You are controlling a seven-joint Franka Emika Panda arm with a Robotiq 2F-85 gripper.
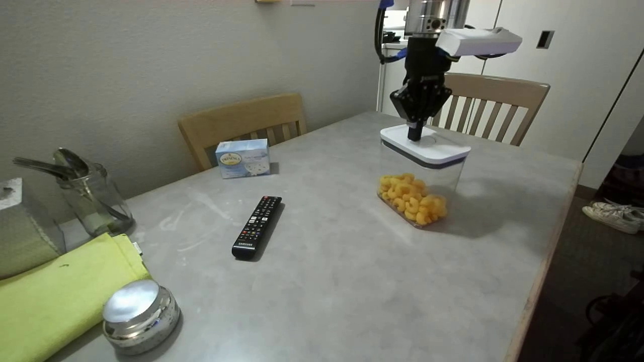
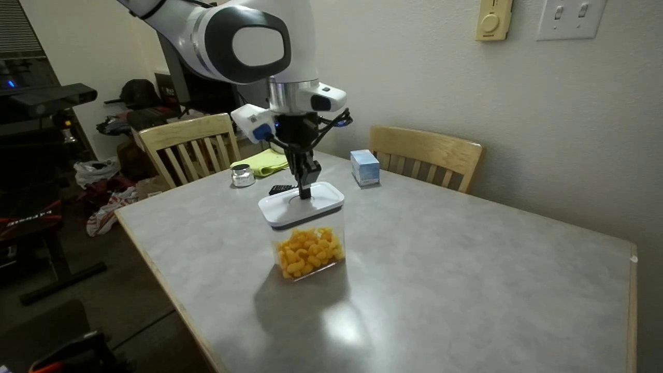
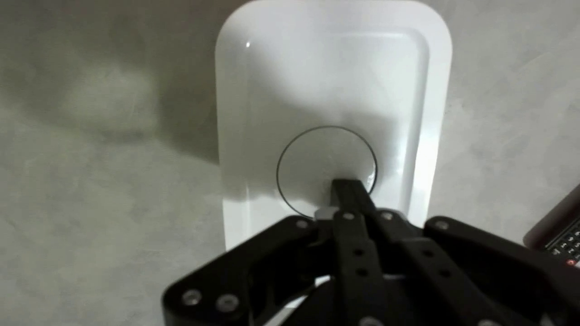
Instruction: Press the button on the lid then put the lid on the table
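Wht: 1 lid (image 3: pixel 324 90), 1 btn (image 3: pixel 317 167)

Glare whitens the table (image 2: pixel 456 274) in patches; shadow dulls the lid (image 3: pixel 326 99); the floor (image 2: pixel 135 290) lies dim.

Wrist view: my hand (image 3: pixel 348 186) hides part of the button (image 3: pixel 315 163) and most of the lower end of the lid (image 3: pixel 324 95); I can't tell if the button is down. The remote (image 3: pixel 562 233) is cropped by the right edge. In an exterior view, print on the blue box (image 2: pixel 365 167) is too blurred to read. In an exterior view, the yellow cloth (image 1: pixel 70 294) and patterned box (image 1: pixel 25 236) run off the left edge. Bottom edge crops the table (image 2: pixel 466 290) in both exterior views.
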